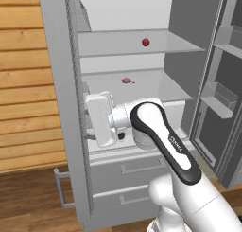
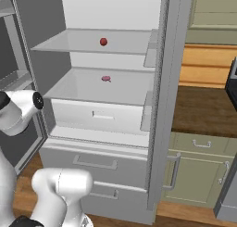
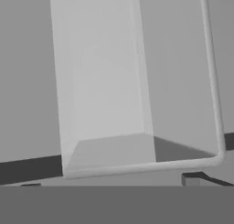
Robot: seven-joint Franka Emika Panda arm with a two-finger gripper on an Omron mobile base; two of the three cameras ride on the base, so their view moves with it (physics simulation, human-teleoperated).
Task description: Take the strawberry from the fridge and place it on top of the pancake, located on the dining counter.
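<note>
Left base view shows the tall light-grey two-door fridge [image 1: 61,84] standing open, its pale grey shelves bare but for two small things. On the upper shelf [image 1: 137,42], toward one o'clock from the picture's middle, sits a small round dark-red strawberry [image 1: 145,42], alone and well apart from the shelf edges. On the shelf below it [image 1: 142,82], near twelve o'clock, lies a small flat pinkish-purple item [image 1: 126,80], too small to name. Under that shelf a pale box-shaped crisper drawer [image 1: 175,110] closes off the space, and two wide grey drawers [image 1: 137,169] with bar handles sit beneath. The right door [image 1: 222,84] swings out at three o'clock, carrying grey door bins [image 1: 220,101] whose contents cannot be made out.

In the right base view the strawberry [image 2: 103,41] lies at twelve o'clock on the upper shelf and the pinkish item [image 2: 106,78] just below it; a dark-brown wooden countertop [image 2: 203,110] over green-grey cabinets [image 2: 199,175] shows at three o'clock.

The white arm's wrist [image 1: 106,118] hangs in front of the crisper drawer, turned toward nine o'clock. The hand view faces a pale grey door bin [image 3: 137,81] close up; whether the gripper is released or clenched cannot be told.
</note>
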